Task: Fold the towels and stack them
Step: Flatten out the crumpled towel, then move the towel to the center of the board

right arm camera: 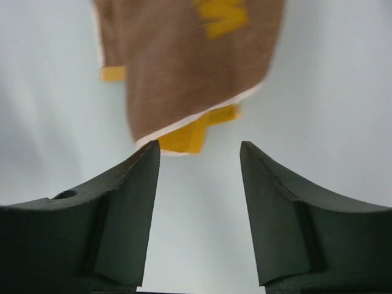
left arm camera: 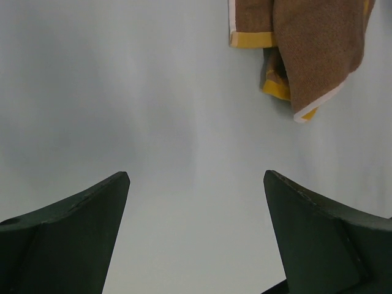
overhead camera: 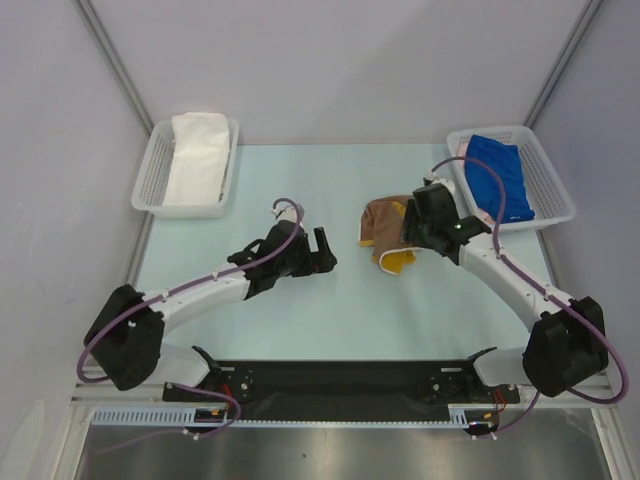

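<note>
Crumpled brown cloth towel w/ yellow trim (overhead camera: 383, 225) lies centre-R on pale green table (overhead camera: 300, 320), R part hidden under R gripper (right arm camera: 199, 153), jaws apart, empty; L gripper (left arm camera: 196, 184) wide apart, empty, well clear.

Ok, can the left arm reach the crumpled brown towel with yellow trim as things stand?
Probably yes: bare table lies between the open left gripper and the brown towel, though the right gripper hangs close.
</note>
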Tool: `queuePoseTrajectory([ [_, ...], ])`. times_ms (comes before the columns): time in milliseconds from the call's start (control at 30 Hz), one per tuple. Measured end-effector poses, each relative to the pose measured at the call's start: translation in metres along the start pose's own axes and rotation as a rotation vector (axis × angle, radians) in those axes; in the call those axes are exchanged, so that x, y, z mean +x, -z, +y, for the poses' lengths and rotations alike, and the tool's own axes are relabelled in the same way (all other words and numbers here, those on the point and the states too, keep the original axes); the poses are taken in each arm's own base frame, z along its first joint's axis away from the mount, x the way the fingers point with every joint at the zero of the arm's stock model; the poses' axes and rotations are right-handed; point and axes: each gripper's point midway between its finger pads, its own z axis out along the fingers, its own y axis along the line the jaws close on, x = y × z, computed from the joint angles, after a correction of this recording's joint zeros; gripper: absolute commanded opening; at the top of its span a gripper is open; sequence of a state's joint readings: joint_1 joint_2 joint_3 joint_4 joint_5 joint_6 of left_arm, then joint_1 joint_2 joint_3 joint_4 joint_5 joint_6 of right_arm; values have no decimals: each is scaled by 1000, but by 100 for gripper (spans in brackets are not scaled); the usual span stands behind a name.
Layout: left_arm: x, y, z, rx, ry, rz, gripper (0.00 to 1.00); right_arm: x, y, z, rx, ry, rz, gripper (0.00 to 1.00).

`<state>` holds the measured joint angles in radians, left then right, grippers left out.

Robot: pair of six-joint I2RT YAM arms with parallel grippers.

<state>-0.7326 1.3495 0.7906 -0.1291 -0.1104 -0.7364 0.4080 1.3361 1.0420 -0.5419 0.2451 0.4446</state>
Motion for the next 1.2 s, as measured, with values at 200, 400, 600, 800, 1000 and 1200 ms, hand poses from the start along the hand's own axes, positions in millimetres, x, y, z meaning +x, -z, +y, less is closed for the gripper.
queuePoseTrajectory([
  [200,-3,-41,-8,-21,13,13,86,37,6,66,-118,176,16,49],
  [400,-18,-89,-27,-20,23,6,68,69,-9,67,-98,281,23,45],
  [600,-30,-138,-49,0,31,13,54,99,-29,50,-67,355,53,45],
  [800,-11,-164,-37,-15,66,85,59,113,-40,47,-72,416,41,50],
  [1000,-18,-175,-50,19,75,91,58,116,-59,39,2,455,25,52],
  [1200,-14,-181,-55,39,92,116,39,113,-69,30,78,467,-3,47],
])
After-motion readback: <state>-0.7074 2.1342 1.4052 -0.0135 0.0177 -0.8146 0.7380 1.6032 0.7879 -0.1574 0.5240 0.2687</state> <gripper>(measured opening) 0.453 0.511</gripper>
